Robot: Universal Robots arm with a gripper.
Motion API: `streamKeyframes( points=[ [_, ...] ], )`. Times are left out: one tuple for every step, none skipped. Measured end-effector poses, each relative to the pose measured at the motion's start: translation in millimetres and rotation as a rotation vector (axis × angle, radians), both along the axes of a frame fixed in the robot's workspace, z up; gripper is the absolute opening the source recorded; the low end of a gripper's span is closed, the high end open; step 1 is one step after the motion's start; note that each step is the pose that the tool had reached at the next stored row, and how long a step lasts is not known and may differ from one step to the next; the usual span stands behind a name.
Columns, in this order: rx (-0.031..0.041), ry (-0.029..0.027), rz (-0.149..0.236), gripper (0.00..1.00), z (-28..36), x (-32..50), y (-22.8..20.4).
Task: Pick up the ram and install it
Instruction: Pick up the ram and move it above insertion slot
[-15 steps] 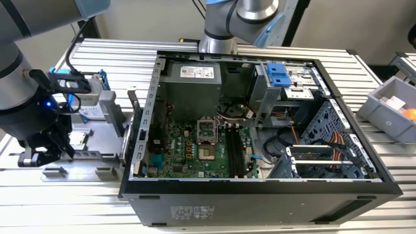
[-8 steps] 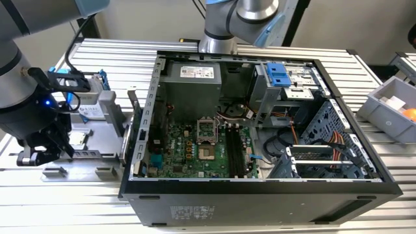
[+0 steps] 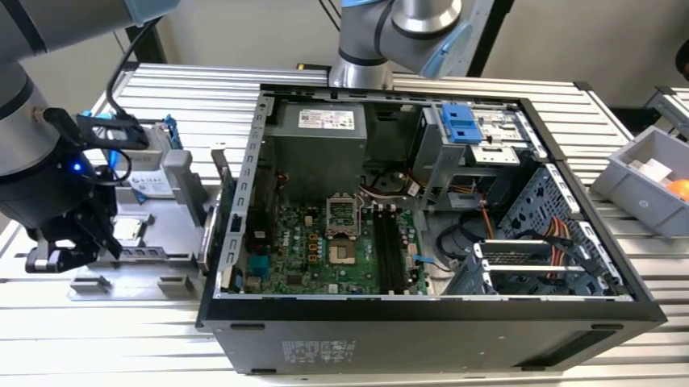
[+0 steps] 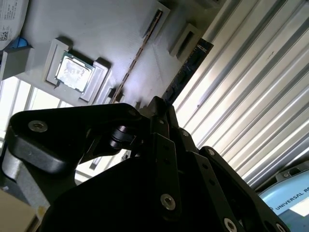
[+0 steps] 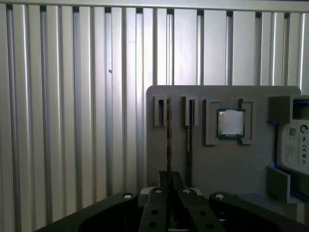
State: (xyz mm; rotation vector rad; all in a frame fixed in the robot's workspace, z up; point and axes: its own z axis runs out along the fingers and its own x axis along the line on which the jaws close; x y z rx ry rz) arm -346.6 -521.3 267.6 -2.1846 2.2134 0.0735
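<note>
Grey plastic makes up the parts tray [image 5: 217,169] under me, which lies on the ribbed aluminium bench [image 5: 72,121] at the exterior view's left of the open computer case [image 3: 431,326]. My gripper [image 5: 169,181] hangs low over the tray's near end, drawn almost fully together. In the first wrist view its 2 fingers [image 5: 159,193] sit on either side of the ram [image 5: 169,135], pinching it. The ram is lifted clear of 1 of the tray's narrow slots, showing as a thin brownish line that runs straight in between my fingers. Just beside it, in the neighbouring slot, a second stick [image 5: 189,145] stands on its long edge, apart from my gripper; the second wrist view shows the held ram's dark blue-green face. Further along the tray a square silver processor [image 5: 231,122] lies flat in its pocket, and beyond that sits a hard drive [image 5: 295,145] with a white label and blue brackets. Inside the case the green motherboard [image 3: 312,258] lies flat, with its long black memory slots [image 3: 388,246] side by side.
</note>
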Motion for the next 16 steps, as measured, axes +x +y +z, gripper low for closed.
streamKeyframes(
  points=[
    [0.0,0.0,0.0,0.0,0.3,0.0,0.0],
    [-0.0001,0.0001,0.0,0.0,0.7,0.0,0.0],
    [-0.0001,0.0001,0.0,0.0,1.1,0.0,0.0],
    [-0.0002,0.0001,0.0,0.0,1.4,0.0,0.0],
    [-0.0002,0.0001,0.0,0.0,1.8,0.0,0.0],
    [-0.0001,0.0001,0.0,0.0,2.1,0.0,0.0],
    [-0.0001,0.0,0.0,0.0,2.4,0.0,0.0],
    [-0.0001,0.0001,0.0,0.0,2.7,0.0,0.0],
    [-0.0001,0.0,0.0,0.0,3.0,0.0,0.0],
    [-0.0001,0.0001,0.0,0.0,3.4,0.0,0.0],
    [-0.0001,0.0001,0.0,0.0,3.6,0.0,0.0],
    [-0.0001,0.0001,0.0,0.0,4.0,0.0,0.0],
    [-0.0001,0.0001,0.0,0.0,4.3,0.1,-0.1],
    [-0.0001,0.0001,0.0,0.0,4.7,0.1,-0.1],
    [-0.0001,0.0001,0.0,0.0,5.1,0.1,-0.1],
    [-0.0001,0.0,0.0,0.0,5.5,0.0,-0.1]
  ],
)
